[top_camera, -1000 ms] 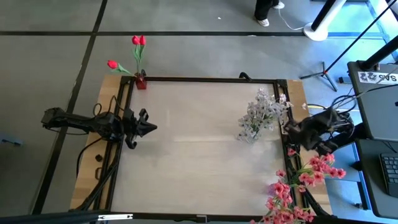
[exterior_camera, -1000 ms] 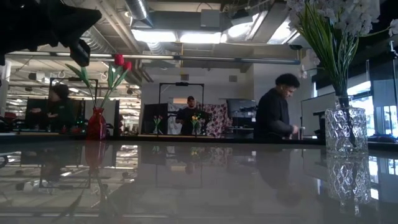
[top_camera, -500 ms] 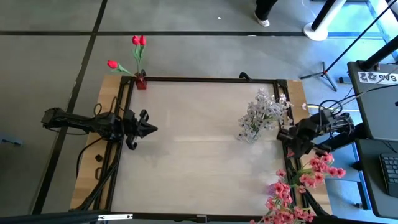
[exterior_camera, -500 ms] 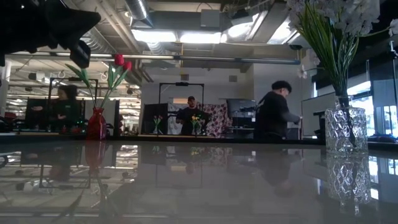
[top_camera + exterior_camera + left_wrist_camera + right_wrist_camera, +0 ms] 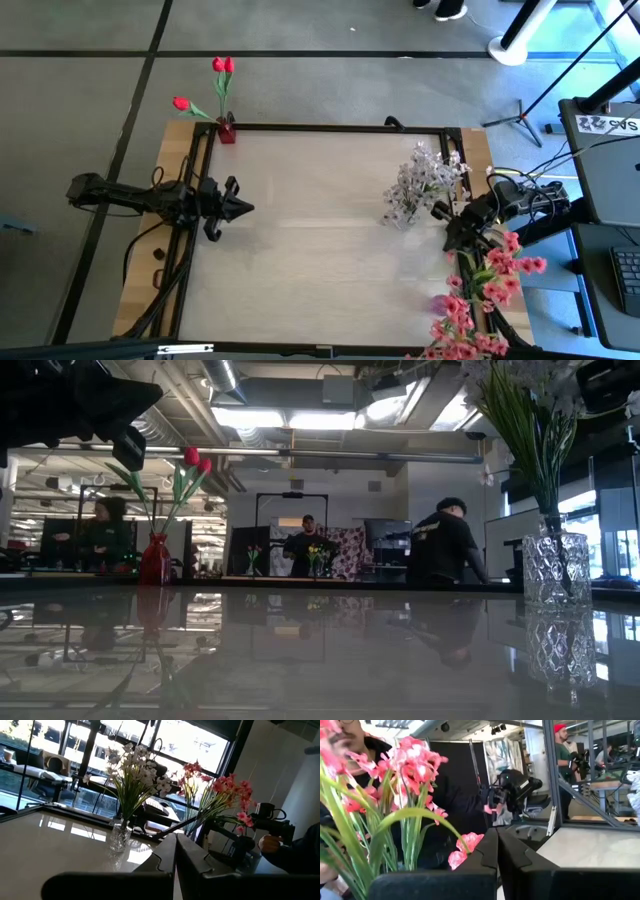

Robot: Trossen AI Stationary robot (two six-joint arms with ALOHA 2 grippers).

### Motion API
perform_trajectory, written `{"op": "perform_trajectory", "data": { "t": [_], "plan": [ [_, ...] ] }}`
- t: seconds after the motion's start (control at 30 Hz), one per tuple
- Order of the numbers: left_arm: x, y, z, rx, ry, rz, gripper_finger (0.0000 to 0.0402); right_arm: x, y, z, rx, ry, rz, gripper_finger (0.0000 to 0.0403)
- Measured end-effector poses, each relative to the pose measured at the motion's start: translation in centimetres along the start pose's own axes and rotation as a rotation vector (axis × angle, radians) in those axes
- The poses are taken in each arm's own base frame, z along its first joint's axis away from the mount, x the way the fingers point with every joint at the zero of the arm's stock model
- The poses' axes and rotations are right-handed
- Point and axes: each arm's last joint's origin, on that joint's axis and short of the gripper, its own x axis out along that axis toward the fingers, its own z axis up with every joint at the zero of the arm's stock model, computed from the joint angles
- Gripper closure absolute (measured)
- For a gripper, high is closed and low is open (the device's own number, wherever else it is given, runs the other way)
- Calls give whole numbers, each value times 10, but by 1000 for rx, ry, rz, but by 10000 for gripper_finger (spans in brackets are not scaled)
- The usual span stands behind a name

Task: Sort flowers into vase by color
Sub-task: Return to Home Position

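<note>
Three red buds [image 5: 222,65], one white bunch [image 5: 420,184] — one pink bunch [image 5: 482,298]

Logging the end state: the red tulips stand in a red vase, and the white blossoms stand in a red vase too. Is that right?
Not quite. The red tulips do stand in a red vase, but the white blossoms stand in a clear cut-glass vase, as the low view shows.

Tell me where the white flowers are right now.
In the high view, the white flowers stand in a glass vase on the right half of the table, close beside the right gripper, with the pink flowers nearby.
</note>
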Motion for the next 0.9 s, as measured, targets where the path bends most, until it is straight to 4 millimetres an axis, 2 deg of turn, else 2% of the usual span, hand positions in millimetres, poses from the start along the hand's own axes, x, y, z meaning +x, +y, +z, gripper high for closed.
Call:
{"op": "perform_trajectory", "data": {
  "t": [0.6,0.9],
  "plan": [
    [0,2,-5,-5,54,19,396,-1,-4,-11,-110,99,-64,402],
    [0,2,-5,-25,58,20,396,1,-12,-25,-108,97,-139,402]
  ]
}}
